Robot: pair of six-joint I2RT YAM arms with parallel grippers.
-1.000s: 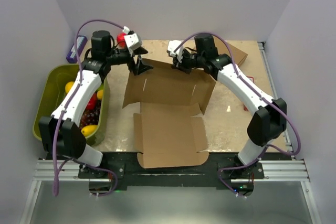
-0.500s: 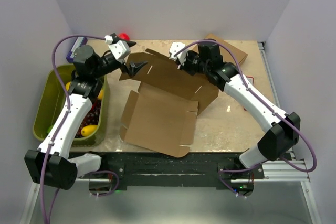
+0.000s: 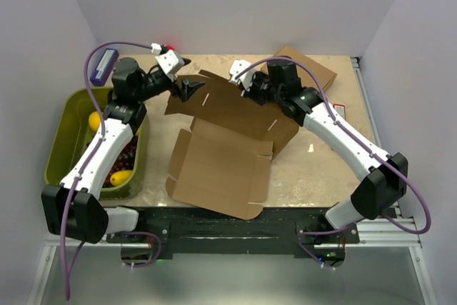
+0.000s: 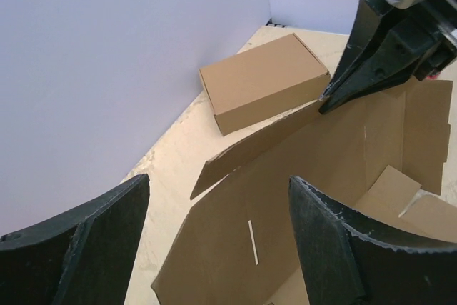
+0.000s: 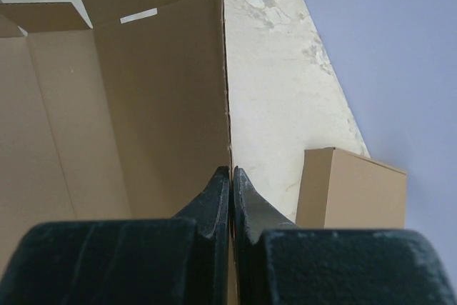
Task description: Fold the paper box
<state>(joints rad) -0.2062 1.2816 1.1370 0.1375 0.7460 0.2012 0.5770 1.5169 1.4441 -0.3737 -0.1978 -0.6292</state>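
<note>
One unfolded paper box [image 3: 221, 169], one closed brown carton [image 3: 314, 69], one green bin [image 3: 61, 141], two yellow fruits [image 3: 94, 120] [image 3: 120, 176], one bunch of dark grapes [image 3: 127, 153], one small purple box [image 3: 107, 61], two robot arms [image 3: 107, 137] [image 3: 335, 130], one worktop [image 3: 314, 169].

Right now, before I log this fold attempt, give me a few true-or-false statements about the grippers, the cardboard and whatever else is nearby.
1. The right gripper pinches an edge of the paper box. True.
2. The left gripper is clamped on a flap. False: its jaws stand open, gripping nothing.
3. The paper box is a closed carton. False: it is an open creased sheet with loose flaps.
4. A fully formed brown carton lies beyond the paper box. True.
5. The green bin is empty. False: it holds fruit.
</note>
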